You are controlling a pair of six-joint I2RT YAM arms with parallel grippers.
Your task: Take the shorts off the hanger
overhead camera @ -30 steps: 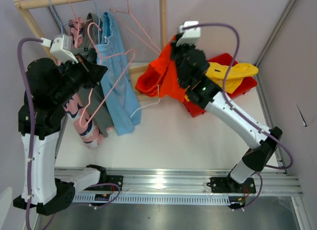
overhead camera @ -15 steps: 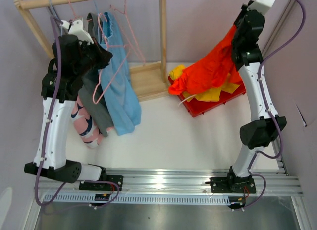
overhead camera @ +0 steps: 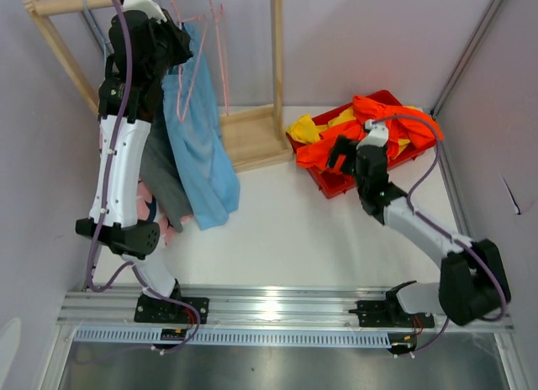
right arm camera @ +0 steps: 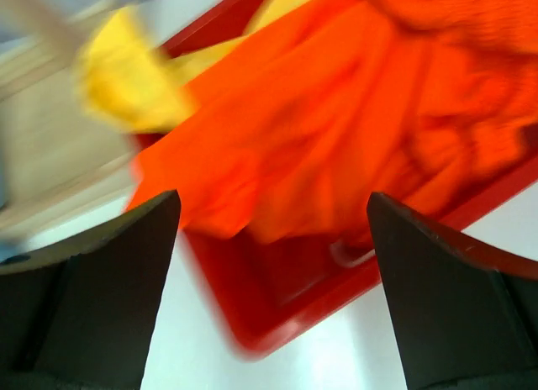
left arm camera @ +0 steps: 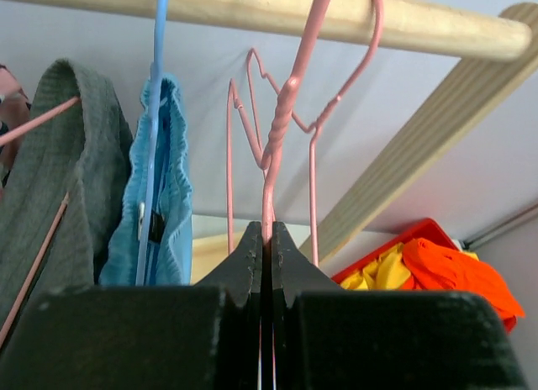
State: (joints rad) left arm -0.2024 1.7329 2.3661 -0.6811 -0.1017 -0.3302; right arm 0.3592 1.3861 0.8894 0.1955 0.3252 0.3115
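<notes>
The orange shorts [overhead camera: 382, 121] lie heaped in the red bin [overhead camera: 334, 185] at the back right, over a yellow garment [overhead camera: 308, 128]. My right gripper [overhead camera: 339, 157] hovers open just in front of the bin's near corner, with nothing between its fingers [right arm camera: 101, 264]. In the right wrist view the orange shorts [right arm camera: 336, 113] fill the bin [right arm camera: 277, 306]. My left gripper [overhead camera: 176, 39] is raised to the wooden rail [left arm camera: 252, 7] and shut [left arm camera: 267, 232] on the neck of a bare pink hanger [left arm camera: 282, 129], whose hook sits over the rail.
Blue shorts [overhead camera: 200, 142] hang on a blue hanger [left arm camera: 155, 87] beside the pink one. A grey-green garment [left arm camera: 71, 155] and a pink patterned one [overhead camera: 145, 207] hang further left. The wooden rack's base [overhead camera: 252, 138] stands between rack and bin.
My right arm dropped from high above the bin to just in front of it and opened, leaving the orange shorts in the bin. My left arm carried the pink hanger to the rail.
</notes>
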